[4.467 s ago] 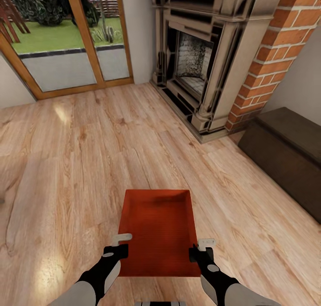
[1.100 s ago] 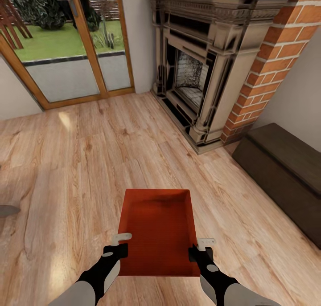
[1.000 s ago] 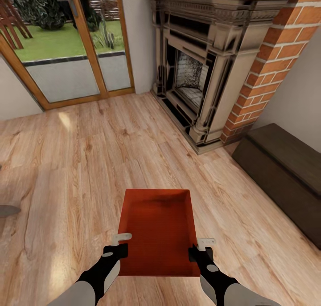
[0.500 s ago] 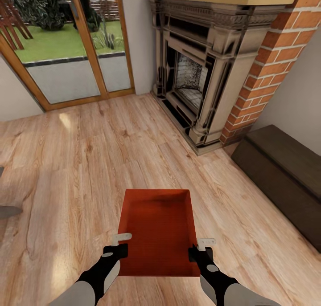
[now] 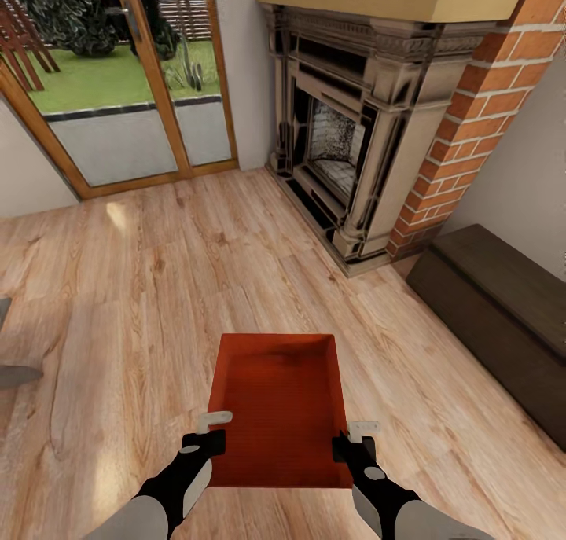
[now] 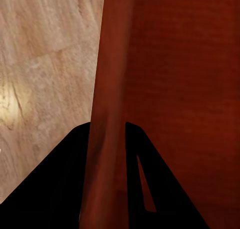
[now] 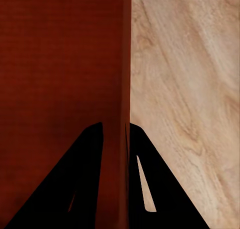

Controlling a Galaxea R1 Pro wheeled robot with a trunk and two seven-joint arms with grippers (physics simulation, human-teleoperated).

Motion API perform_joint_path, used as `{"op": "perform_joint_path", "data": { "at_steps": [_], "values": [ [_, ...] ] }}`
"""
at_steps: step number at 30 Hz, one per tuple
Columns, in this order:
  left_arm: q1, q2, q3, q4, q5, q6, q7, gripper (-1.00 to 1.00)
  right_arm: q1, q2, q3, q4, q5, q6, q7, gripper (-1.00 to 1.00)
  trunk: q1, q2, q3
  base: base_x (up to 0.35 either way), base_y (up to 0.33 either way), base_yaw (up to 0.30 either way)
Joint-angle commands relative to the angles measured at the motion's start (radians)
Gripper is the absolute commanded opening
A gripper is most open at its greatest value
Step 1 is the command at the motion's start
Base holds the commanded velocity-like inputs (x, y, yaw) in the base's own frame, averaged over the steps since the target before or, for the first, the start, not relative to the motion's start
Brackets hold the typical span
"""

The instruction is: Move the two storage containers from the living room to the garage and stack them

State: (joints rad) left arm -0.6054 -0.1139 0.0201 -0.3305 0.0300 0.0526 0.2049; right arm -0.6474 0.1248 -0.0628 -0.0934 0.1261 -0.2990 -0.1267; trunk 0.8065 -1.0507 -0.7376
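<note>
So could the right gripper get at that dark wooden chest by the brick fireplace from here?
Probably not. The right gripper is shut on the storage container's wall, sharing the load with the left gripper, and the dark wooden chest sits well off across the wood floor.

The container [image 5: 279,402] looks like matt red-orange plastic with a fine ribbed base. The floor [image 5: 157,288] under it is light wood plank, a little glossy. The fireplace [image 5: 354,131] has dark shiny stone, with rough red brick [image 5: 487,108] beside it. The doors [image 5: 149,76] have wood frames and glass.
</note>
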Motion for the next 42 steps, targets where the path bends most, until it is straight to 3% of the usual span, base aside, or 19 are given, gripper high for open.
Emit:
{"op": "perform_joint_path", "data": {
  "at_steps": [1, 12, 42],
  "values": [
    [0.000, -0.001, 0.014, -0.007, -0.010, 0.006, 0.007, -1.00, 0.000, 0.001, -0.014, 0.004, 0.012, 0.000, 0.001, -1.00, -0.004, 0.007, 0.004, 0.000, 0.000, 0.000],
    [0.000, 0.000, 0.014, -0.010, -0.010, 0.006, 0.007, -1.00, 0.000, 0.001, -0.014, 0.004, 0.012, 0.000, 0.001, -1.00, -0.046, 0.084, 0.056, 0.000, 0.000, 0.000],
    [-0.001, -0.001, 0.018, -0.006, -0.009, 0.007, 0.008, -1.00, 0.000, 0.001, -0.014, 0.004, 0.012, 0.000, 0.001, -1.00, -0.046, 0.084, 0.102, 0.000, 0.000, 0.000]
  ]
}}
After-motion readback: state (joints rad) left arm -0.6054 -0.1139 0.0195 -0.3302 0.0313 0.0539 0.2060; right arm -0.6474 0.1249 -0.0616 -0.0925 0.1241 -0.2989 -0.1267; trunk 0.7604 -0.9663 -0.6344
